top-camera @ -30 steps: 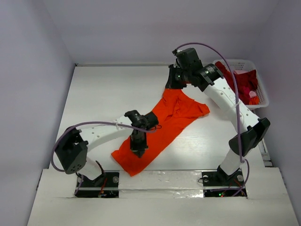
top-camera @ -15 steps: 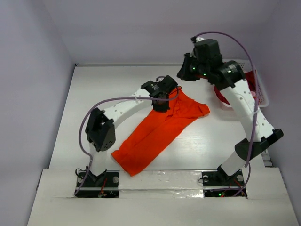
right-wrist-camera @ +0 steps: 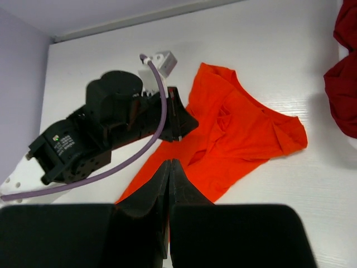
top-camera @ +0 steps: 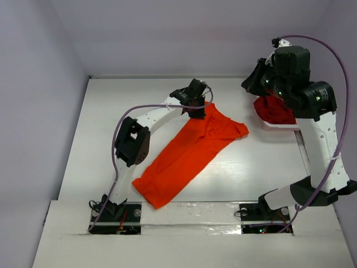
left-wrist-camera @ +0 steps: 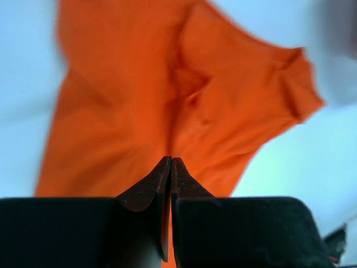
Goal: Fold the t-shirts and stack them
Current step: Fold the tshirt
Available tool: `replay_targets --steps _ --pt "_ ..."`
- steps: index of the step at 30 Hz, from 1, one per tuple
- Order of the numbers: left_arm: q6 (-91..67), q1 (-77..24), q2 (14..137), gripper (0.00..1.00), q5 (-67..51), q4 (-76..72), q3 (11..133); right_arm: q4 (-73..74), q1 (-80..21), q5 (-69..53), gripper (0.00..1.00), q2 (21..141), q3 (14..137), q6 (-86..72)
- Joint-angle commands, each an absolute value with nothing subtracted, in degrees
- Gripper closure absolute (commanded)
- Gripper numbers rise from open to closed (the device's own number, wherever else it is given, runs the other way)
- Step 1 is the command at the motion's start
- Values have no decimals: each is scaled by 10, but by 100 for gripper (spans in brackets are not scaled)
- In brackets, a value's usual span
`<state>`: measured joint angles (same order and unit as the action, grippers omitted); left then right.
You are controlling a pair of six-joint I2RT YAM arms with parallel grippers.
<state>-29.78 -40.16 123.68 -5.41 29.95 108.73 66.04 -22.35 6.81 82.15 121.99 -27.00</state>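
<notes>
Two pincers are both shut tight and hold nothing. The left pincer (left-wrist-camera: 170,163) hangs over the 12 o'clock end of the orange t-shirt (top-camera: 189,156). That shirt lies long on the bench (top-camera: 111,123), from 7 o'clock to 2 o'clock. I think the pincer should open, pinch one corner and fold slowly so no bumps come. The right pincer (right-wrist-camera: 169,164) is up high near the dark red t-shirts (top-camera: 276,109) at 2 o'clock. The right wrist view and the top external view show the left arm (right-wrist-camera: 100,128) from above.
</notes>
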Motion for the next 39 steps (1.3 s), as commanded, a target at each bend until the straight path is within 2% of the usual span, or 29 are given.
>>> replay_targets --steps 1,9,17,25,39 --pt "-271 -407 1262 100 -146 254 1170 668 -214 74 100 817 1201 -270" --pt "-273 -407 1299 100 -267 218 1201 661 -197 68 100 822 1190 -271" --pt "-286 -412 1363 100 -306 217 1225 660 -192 62 100 825 1186 -265" --pt "-282 -412 1399 100 -241 253 1257 657 -186 58 100 824 1180 -263" --pt "-274 -372 1380 100 -76 328 1241 644 -186 41 100 828 1167 -266"
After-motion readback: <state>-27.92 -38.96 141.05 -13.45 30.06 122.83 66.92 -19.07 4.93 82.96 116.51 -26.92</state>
